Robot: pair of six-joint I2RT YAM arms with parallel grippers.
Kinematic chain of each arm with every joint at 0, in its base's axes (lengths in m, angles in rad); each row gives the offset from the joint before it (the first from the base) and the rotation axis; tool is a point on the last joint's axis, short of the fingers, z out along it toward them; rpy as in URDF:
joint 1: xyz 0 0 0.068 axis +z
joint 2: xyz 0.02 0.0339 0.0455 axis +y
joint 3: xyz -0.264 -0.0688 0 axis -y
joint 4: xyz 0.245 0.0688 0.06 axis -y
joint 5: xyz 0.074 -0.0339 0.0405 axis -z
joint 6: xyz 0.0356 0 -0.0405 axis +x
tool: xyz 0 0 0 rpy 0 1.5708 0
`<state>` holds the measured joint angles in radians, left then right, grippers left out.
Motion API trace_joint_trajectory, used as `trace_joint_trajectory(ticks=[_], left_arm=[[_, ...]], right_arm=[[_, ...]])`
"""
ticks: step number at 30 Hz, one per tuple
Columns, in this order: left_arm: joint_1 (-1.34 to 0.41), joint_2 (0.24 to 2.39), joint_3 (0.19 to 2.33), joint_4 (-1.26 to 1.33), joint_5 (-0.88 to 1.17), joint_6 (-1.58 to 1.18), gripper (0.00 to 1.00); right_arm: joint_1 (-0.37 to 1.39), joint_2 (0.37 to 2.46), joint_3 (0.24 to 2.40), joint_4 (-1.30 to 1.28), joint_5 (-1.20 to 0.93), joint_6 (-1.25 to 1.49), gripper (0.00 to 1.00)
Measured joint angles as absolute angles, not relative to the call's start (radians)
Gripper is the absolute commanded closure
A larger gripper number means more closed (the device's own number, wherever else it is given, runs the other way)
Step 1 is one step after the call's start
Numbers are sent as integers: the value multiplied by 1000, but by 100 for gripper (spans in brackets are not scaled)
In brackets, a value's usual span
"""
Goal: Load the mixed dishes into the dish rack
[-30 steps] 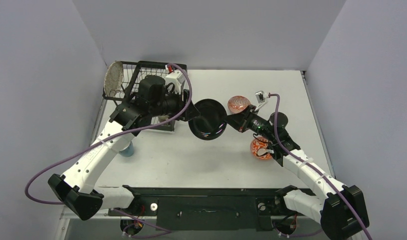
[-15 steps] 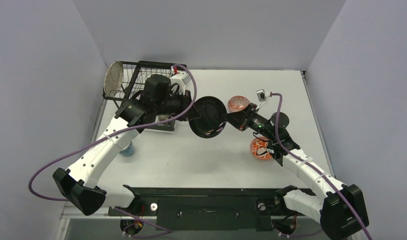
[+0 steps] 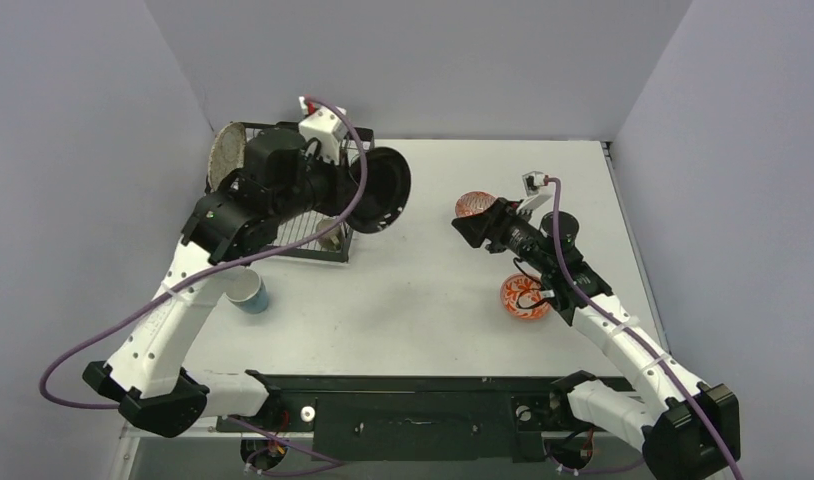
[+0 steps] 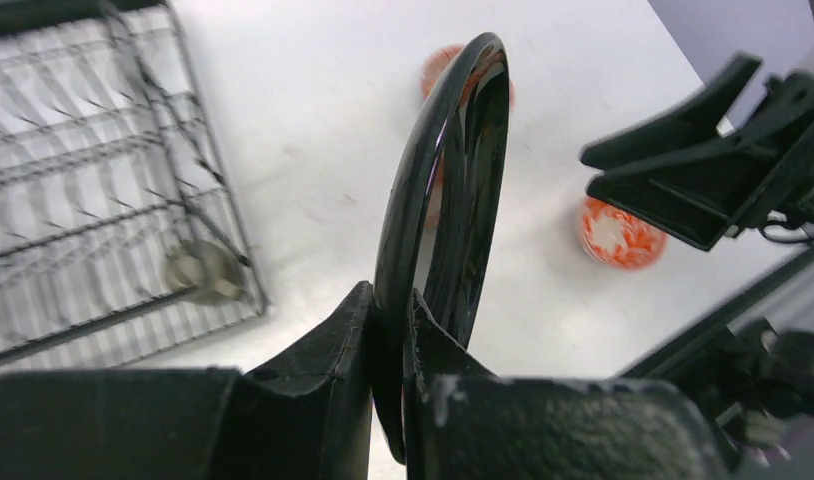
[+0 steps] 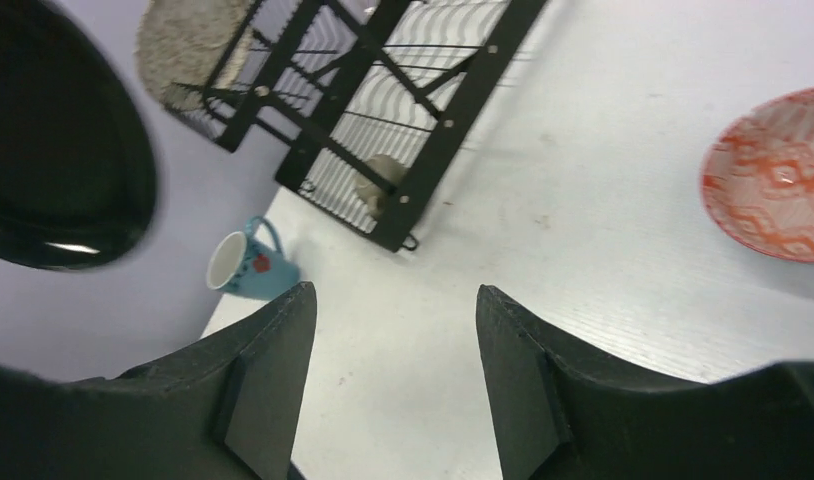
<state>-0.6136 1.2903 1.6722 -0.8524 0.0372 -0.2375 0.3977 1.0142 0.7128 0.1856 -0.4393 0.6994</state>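
Left gripper (image 4: 391, 340): jaws closed narrow on the rim of the glossy black round plate (image 4: 453, 170), one finger on each face; the plate stands on edge and runs up and away from the fingertips, with only its lowest stretch of rim between them. From the top view we see the plate held clear of the table (image 3: 423, 300), just beside the right side of the dish rack (image 3: 313, 235) near its far corner, outside the wires. Right gripper (image 5: 393, 300): jaws wide, only bare table showing between the fingers; it hovers over the table, well apart from the rack. Speckled grey oval plate (image 3: 226, 155) stands on edge at the rack's far left corner. Small olive-green cup (image 4: 198, 272) sits on the rack floor against the near right corner; we cannot tell whether it is upright or on its side. Light-blue mug (image 3: 248, 293) is on the table just outside the rack's near side, partly under the left arm. One patterned bowl (image 3: 473, 205) lies on the table just beyond the right gripper, partly hidden by it; the second patterned bowl (image 3: 524, 297) lies nearer, just beside the right forearm
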Motion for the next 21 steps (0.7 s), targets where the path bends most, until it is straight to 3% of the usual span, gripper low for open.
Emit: trace_joint_trajectory(ticks=[10,21], left_arm=[[-613,1355,2032,-995,-443,-116,100],[-612,1604,2129,-1037,-809,-80,100]], right_arm=[[379,1011,724,-12,-320,648,46],[379,1005,724,-109,-280,633,46]])
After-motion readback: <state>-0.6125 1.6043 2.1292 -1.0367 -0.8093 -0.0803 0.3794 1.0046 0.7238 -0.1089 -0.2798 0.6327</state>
